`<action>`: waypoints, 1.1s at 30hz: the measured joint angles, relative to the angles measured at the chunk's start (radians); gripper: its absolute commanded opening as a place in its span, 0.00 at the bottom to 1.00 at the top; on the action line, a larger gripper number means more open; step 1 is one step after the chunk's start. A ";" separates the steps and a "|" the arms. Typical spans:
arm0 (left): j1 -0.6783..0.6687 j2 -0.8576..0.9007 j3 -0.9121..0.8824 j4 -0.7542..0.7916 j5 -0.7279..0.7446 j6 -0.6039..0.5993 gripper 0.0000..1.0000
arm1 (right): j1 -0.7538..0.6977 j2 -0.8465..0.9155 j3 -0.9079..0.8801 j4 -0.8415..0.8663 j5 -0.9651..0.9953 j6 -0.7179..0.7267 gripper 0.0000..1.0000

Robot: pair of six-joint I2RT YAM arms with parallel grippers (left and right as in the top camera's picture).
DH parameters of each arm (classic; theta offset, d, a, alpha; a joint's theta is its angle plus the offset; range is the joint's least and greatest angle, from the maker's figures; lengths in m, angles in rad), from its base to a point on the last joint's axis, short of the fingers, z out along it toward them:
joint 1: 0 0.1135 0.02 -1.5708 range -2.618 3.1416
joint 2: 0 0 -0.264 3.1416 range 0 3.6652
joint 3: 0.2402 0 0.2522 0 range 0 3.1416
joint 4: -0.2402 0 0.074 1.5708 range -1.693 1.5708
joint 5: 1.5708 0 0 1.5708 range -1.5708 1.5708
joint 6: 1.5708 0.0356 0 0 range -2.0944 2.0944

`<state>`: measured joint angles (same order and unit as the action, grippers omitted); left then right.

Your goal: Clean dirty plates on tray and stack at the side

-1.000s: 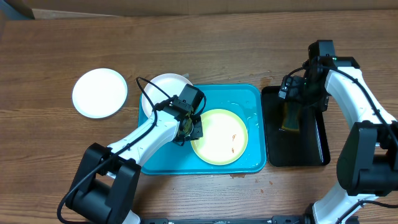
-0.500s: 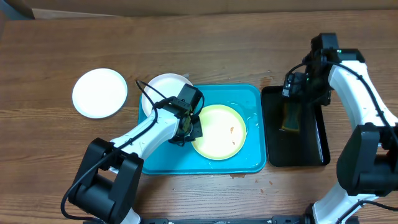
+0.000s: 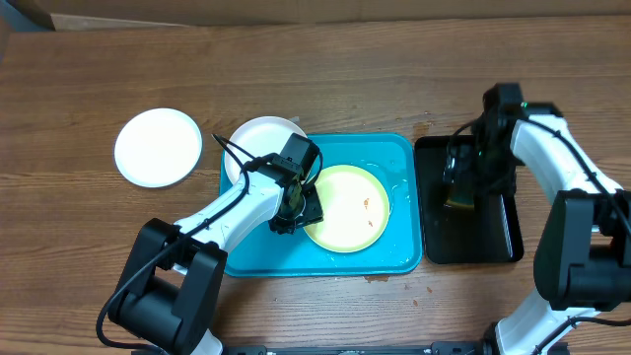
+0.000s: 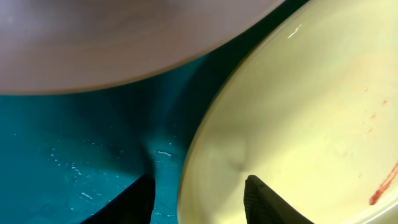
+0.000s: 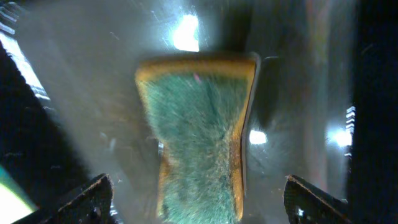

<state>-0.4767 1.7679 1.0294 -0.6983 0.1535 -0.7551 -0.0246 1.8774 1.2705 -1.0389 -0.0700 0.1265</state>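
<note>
The pale yellow plate (image 3: 347,209) with a reddish smear (image 4: 382,186) lies in the turquoise tray (image 3: 394,158). My left gripper (image 3: 294,209) is half open at its left rim, with one finger on the plate face and one outside the rim over the tray (image 4: 199,199). A white plate (image 3: 258,138) rests over the tray's back-left corner and shows blurred in the left wrist view (image 4: 124,37). Another white plate (image 3: 158,148) lies on the table to the left. My right gripper (image 3: 461,176) is open, its fingers on either side of a green and yellow sponge (image 5: 196,124) without touching it (image 5: 199,186).
The sponge (image 3: 459,194) lies in a narrow black tray (image 3: 493,242) just right of the turquoise tray. Water droplets sit on the turquoise tray floor (image 4: 68,168). A cardboard edge runs along the table's back (image 3: 197,20).
My right gripper has moved down over the sponge. The yellow plate has shifted a little toward the back, and my left gripper has moved slightly toward the front.
</note>
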 measured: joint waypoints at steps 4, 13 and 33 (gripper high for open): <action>0.000 0.000 0.000 0.004 0.000 0.006 0.48 | 0.001 0.001 -0.082 0.074 -0.002 -0.002 0.17; 0.000 0.000 0.000 0.003 0.000 0.011 0.56 | 0.001 0.001 -0.103 0.128 -0.003 0.000 0.66; 0.000 0.000 0.000 0.011 -0.012 0.025 0.54 | 0.001 0.001 -0.105 0.357 -0.003 -0.006 0.16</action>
<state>-0.4767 1.7679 1.0294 -0.6872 0.1413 -0.7300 -0.0235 1.8786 1.1660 -0.6815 -0.0731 0.1207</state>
